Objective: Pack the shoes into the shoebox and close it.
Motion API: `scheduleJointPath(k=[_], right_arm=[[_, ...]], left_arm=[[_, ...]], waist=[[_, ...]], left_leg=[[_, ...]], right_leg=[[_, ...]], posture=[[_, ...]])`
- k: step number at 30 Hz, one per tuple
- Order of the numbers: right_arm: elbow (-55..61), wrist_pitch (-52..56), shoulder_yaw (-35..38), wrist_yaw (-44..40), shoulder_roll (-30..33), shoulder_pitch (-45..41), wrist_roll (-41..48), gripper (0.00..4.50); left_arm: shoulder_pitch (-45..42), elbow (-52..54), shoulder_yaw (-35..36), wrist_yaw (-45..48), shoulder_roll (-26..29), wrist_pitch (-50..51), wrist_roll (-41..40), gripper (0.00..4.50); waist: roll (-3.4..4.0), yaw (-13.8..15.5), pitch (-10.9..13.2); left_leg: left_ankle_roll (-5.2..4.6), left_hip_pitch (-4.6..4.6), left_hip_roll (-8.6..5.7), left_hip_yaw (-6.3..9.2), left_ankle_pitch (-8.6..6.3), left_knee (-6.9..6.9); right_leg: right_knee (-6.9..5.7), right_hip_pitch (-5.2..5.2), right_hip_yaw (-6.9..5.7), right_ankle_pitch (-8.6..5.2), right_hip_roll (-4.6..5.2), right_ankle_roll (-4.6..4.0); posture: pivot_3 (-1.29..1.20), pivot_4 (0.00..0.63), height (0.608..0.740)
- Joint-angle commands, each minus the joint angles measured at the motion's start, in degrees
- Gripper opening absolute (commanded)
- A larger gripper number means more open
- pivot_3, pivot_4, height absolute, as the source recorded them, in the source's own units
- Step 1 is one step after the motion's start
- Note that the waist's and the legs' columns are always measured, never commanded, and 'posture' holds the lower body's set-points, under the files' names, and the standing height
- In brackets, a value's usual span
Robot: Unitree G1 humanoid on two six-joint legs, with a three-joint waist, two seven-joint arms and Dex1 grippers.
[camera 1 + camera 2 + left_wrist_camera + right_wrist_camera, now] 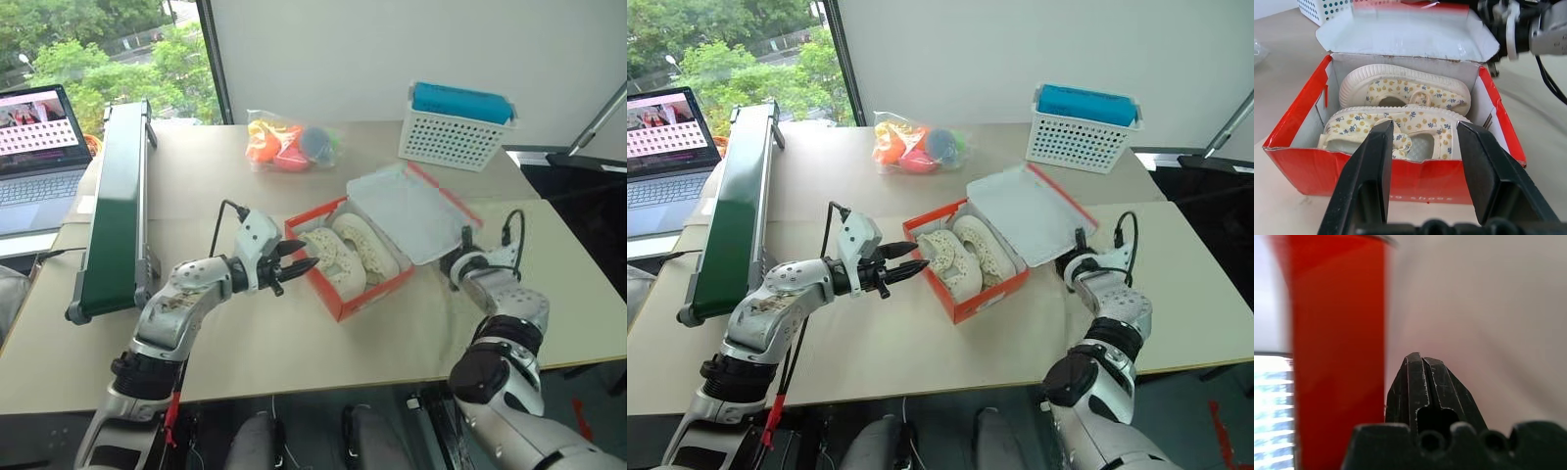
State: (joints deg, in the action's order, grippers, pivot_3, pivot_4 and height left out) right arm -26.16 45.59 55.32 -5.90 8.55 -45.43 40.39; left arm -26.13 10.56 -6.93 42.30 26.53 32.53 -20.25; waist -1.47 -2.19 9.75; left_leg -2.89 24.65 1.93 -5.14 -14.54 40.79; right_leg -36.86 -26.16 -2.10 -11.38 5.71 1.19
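Note:
The orange-red shoebox (364, 293) stands open in the middle of the table. Its white-lined lid (407, 211) is swung back toward the right. Both cream shoes (1405, 93), printed with small flowers, lie side by side inside the box, the nearer one (1400, 129) against the front wall. My left gripper (302, 257) hovers open and empty just outside the box's left end, pointing at it. My right gripper (458, 253) is shut with nothing in it, right beside the lid's outer edge. In the right wrist view, the red lid edge (1337, 333) rises close beside its fingers (1422, 382).
A white perforated basket (454, 137) with a blue thing on top stands at the back right. A clear bag of colourful toys (292, 145) lies behind the box. A long green belt unit (118, 206) runs along the left, with a laptop (34, 157) beyond it.

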Motion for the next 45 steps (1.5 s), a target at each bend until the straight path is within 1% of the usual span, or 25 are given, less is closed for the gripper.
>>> scheduleJointPath(k=[1,4,5,8,9,10,12,14,18,22,25,28,30,33,35,37,40,41,42,45], right_arm=[[16.6,2.3,-7.2,-8.9,-0.3,2.0,9.2,0.05],[29.6,6.8,-18.6,-17.0,2.3,6.8,12.3,0.05],[33.6,8.0,-22.8,-20.2,4.0,8.6,12.8,0.05],[41.0,9.2,-32.9,-27.3,9.7,12.3,12.0,0.05],[42.2,9.1,-35.1,-28.6,11.1,12.8,11.6,0.05],[41.2,8.8,-38.7,-29.1,13.2,12.5,8.8,0.05],[35.5,7.4,-46.2,-27.6,16.3,10.2,0.9,0.05],[29.0,5.2,-52.4,-25.9,17.4,7.2,-6.1,0.05],[20.5,2.1,-58.5,-26.5,15.0,2.6,-12.1,0.05],[10.8,1.4,-62.3,-26.0,12.5,-0.8,-17.4,0.05],[5.4,1.0,-68.1,-26.5,12.9,-1.5,-23.6,0.05],[3.3,0.4,-73.6,-27.7,13.1,-0.7,-28.5,0.05],[4.1,-0.6,-76.6,-29.0,13.5,-0.1,-31.1,0.05],[3.4,-1.7,-76.0,-28.3,12.4,-0.1,-32.6,0.05],[2.9,-2.6,-74.3,-27.6,12.2,-0.3,-33.1,0.05],[4.5,-4.3,-67.9,-25.5,12.8,-0.5,-31.1,0.05],[12.2,-4.7,-56.0,-23.6,16.5,0.4,-26.8,0.05],[14.0,-4.2,-53.4,-23.4,17.4,0.8,-25.8,0.05],[15.3,-4.3,-50.5,-22.0,19.9,1.4,-26.2,0.05],[15.4,-5.8,-44.2,-17.7,27.3,4.1,-29.1,0.05]], left_arm=[[-1.3,2.3,1.1,0.1,0.5,-1.1,0.0,2.16],[-1.4,2.6,1.3,-0.4,0.6,-0.7,0.0,2.16],[-1.5,2.7,1.4,-0.6,0.6,-0.5,0.0,2.16],[-1.5,3.3,1.8,-0.8,0.9,0.1,-0.3,2.16],[-1.5,3.4,1.9,-0.9,1.0,0.3,-0.4,2.16],[-1.3,3.8,2.0,-0.9,1.3,0.6,-0.5,2.16],[-0.9,4.9,2.4,-0.9,1.9,1.2,-0.8,2.16],[-0.5,5.9,2.9,-1.0,2.5,2.1,-1.1,2.16],[0.2,6.9,4.5,-2.2,3.1,3.0,-1.0,2.16],[1.5,7.7,5.0,-3.0,3.5,3.3,-0.6,2.16],[2.2,8.7,5.5,-4.0,3.5,3.7,-0.8,2.16],[3.4,9.5,5.8,-5.1,3.4,4.0,-0.4,2.16],[3.9,9.8,5.6,-5.7,3.2,3.9,-0.3,2.16],[5.0,9.7,5.6,-7.9,1.9,4.0,0.2,2.16],[5.5,9.4,5.4,-9.2,1.2,3.4,0.9,2.16],[5.7,8.0,7.5,-13.5,-1.8,2.8,1.1,2.16],[5.9,5.4,11.2,-21.2,-5.9,0.2,3.4,2.16],[5.9,4.8,12.3,-23.0,-6.9,-0.1,3.8,2.16],[5.8,3.9,13.6,-25.6,-7.8,-0.3,4.6,2.16],[5.7,-0.2,15.7,-33.1,-8.9,-1.1,9.1,2.16]], waist=[[0.04,0.1,0.0],[0.07,0.1,0.0],[0.07,0.1,0.0],[0.07,0.1,0.0],[0.06,0.2,0.0],[0.06,0.2,0.0],[0.06,0.1,0.0],[0.03,0.1,0.0],[0.02,0.6,0.0],[0.02,0.7,0.0],[0.02,1.5,0.0],[-0.16,1.4,-0.1],[-0.15,1.4,-0.2],[-0.15,1.4,-0.3],[-0.17,1.4,-0.3],[-0.17,1.4,-0.3],[-0.13,2.1,-0.3],[-0.12,2.4,-0.3],[-0.12,2.7,-0.2],[-0.12,3.0,-0.2]], left_leg=[[0.00,0.00,0.01,0.01,0.00,0.00],[0.00,-0.01,0.01,0.01,0.00,-0.01],[0.00,-0.03,0.02,0.02,0.00,-0.01],[0.00,-0.04,0.01,0.01,-0.01,0.00],[0.00,-0.04,0.01,0.00,-0.01,0.01],[0.00,-0.04,0.00,0.01,0.00,0.01],[0.00,-0.07,0.00,-0.01,0.00,0.04],[0.01,-0.09,0.00,-0.02,0.01,0.07],[0.03,-0.05,0.00,-0.01,0.03,0.03],[0.03,0.02,0.01,-0.06,0.03,0.04],[0.02,0.02,-0.02,-0.04,0.02,0.06],[0.02,-0.17,0.00,-0.04,0.03,0.11],[0.03,-0.48,0.02,-0.02,0.02,0.07],[0.03,-0.93,0.04,0.05,0.00,-0.02],[0.03,-0.97,0.05,0.06,-0.01,-0.02],[0.03,-0.98,0.06,0.05,-0.01,-0.02],[0.03,-0.92,0.04,0.11,0.00,0.00],[0.03,-0.83,0.00,0.10,0.01,0.00],[0.02,-0.72,-0.04,0.09,0.01,-0.01],[-0.03,-0.06,-0.17,0.02,-0.01,0.04]], right_leg=[[0.00,0.00,-0.01,0.00,0.00,0.00],[0.00,0.00,-0.02,0.00,0.00,0.00],[0.00,0.01,-0.02,0.00,0.00,0.00],[0.00,0.01,-0.02,0.00,0.01,-0.01],[0.01,0.01,-0.02,0.00,0.01,-0.01],[0.00,0.01,-0.03,0.00,0.03,-0.01],[0.01,0.03,-0.02,0.00,0.02,-0.01],[0.02,0.04,-0.02,0.00,0.01,-0.02],[0.01,-0.02,-0.04,0.00,-0.02,-0.05],[0.02,-0.08,-0.03,0.01,-0.01,-0.05],[0.01,-0.04,-0.12,0.01,0.05,-0.05],[0.00,0.12,-0.12,0.02,0.04,-0.06],[0.02,0.44,-0.12,0.00,0.03,-0.06],[0.13,0.95,-0.19,-0.06,0.03,-0.07],[0.15,1.00,-0.19,-0.06,0.04,-0.07],[0.13,1.01,-0.19,-0.05,0.04,-0.09],[0.11,1.00,-0.22,-0.04,0.08,-0.09],[0.11,0.91,-0.24,-0.03,0.16,-0.09],[0.14,0.83,-0.25,-0.03,0.18,-0.09],[0.01,0.08,-0.24,0.03,0.36,-0.02]], posture=[[0.00,0.150,0.699],[0.00,0.150,0.699],[0.00,0.150,0.699],[0.00,0.150,0.699],[0.00,0.150,0.699],[0.00,0.150,0.699],[0.00,0.150,0.699],[0.00,0.150,0.699],[0.00,0.150,0.699],[0.00,0.150,0.699],[0.00,0.150,0.699],[0.00,0.150,0.699],[0.00,0.150,0.699],[0.00,0.150,0.699],[0.00,0.150,0.699],[0.00,0.150,0.699],[0.00,0.150,0.699],[0.00,0.150,0.699],[0.00,0.150,0.699],[0.00,0.150,0.699]])
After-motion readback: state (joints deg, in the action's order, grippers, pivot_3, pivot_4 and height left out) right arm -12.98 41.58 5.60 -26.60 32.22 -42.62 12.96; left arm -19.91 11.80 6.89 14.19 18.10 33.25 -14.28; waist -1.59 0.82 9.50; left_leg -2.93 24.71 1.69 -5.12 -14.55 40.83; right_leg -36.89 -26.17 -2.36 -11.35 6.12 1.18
